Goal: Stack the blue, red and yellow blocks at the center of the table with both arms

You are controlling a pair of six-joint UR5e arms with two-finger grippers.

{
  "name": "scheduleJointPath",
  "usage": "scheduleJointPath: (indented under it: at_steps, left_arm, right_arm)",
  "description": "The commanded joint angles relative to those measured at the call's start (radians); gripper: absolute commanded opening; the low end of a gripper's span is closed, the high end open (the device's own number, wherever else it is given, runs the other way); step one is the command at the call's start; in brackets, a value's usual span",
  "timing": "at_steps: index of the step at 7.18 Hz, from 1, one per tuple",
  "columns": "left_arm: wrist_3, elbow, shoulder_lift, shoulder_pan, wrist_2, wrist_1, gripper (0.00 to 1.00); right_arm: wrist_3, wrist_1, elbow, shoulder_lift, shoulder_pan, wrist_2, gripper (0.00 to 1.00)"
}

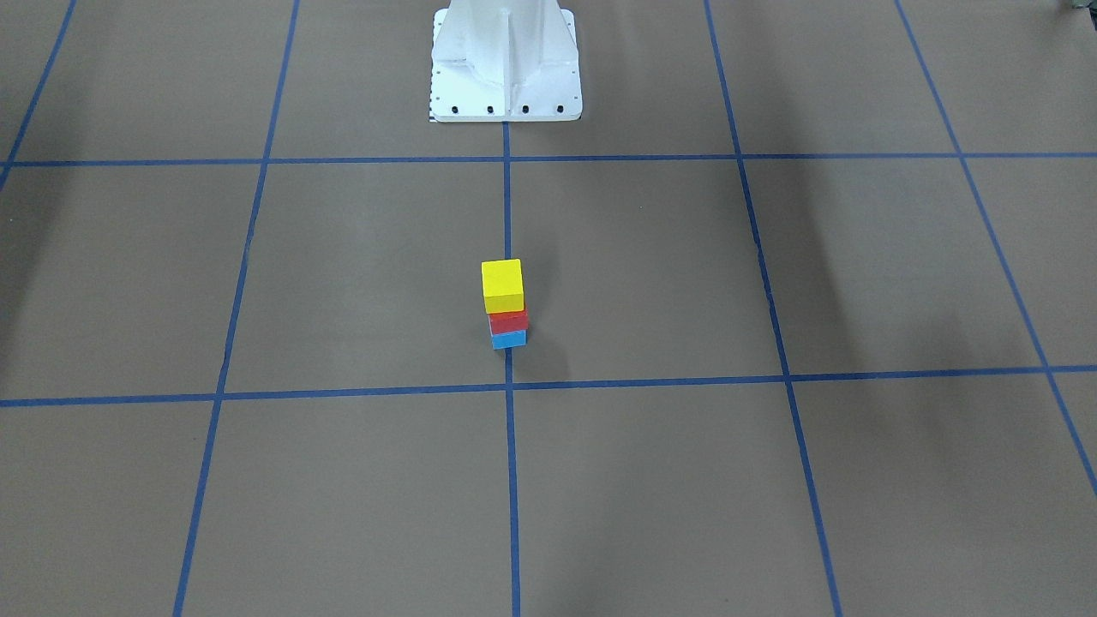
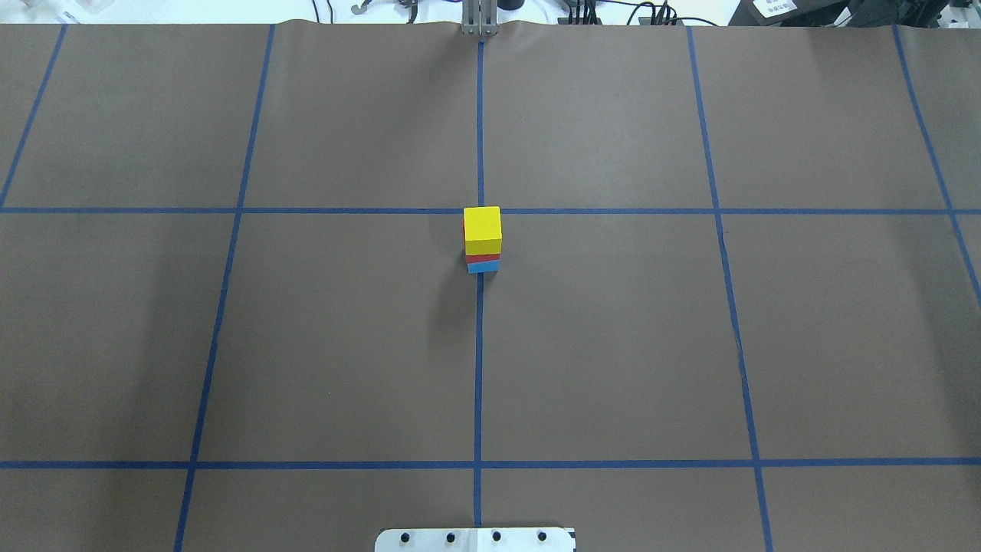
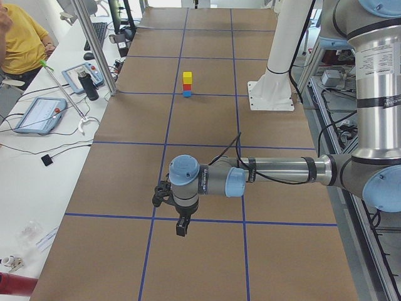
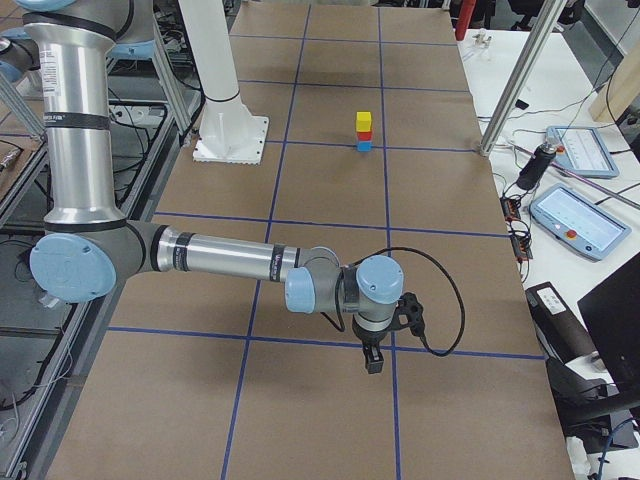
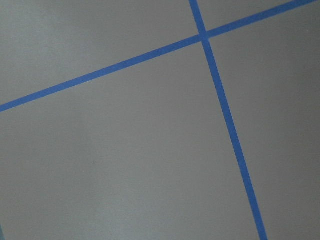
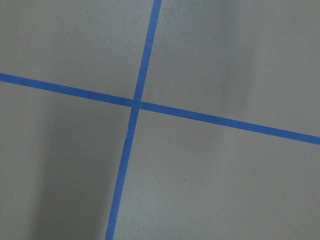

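Stacking judged done: matte yellow cube sat on matte red cube on sky-blue cube, at centre of brown taped table. Left gripper and right gripper hung at left and right ends, well apart from it; finger opening could not be told. Next: only stay clear.

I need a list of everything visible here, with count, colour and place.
yellow block: one, yellow, top of centre stack
red block: one, red, middle of stack
blue block: one, sky blue, bottom, on table
table: one, brown, under everything
tape lines: several, blue, grid on table
pedestal base: one, white, robot's table edge
control tablets: two, grey, side bench
person: one, yellow shirt, beside bench
left arm: one, grey, over its table end
right arm: one, grey, over opposite end
left gripper, right gripper: two, black, pointing down, state unclear
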Motion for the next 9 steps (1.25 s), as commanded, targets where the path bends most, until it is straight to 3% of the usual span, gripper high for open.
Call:
scheduleJointPath:
  at_steps: [1, 9]
  left_arm:
    - [-0.037, 0.016, -0.005, -0.007, -0.035, -0.004, 1.0]
    - [-0.029, -0.002, 0.004, -0.007, -0.03, -0.013, 1.0]
  right_arm:
    - [0.001, -0.001, 0.001, -0.001, 0.0, 0.0, 1.0]
    - [0.001, 0.03, -0.011, -0.001, 0.0, -0.002, 1.0]
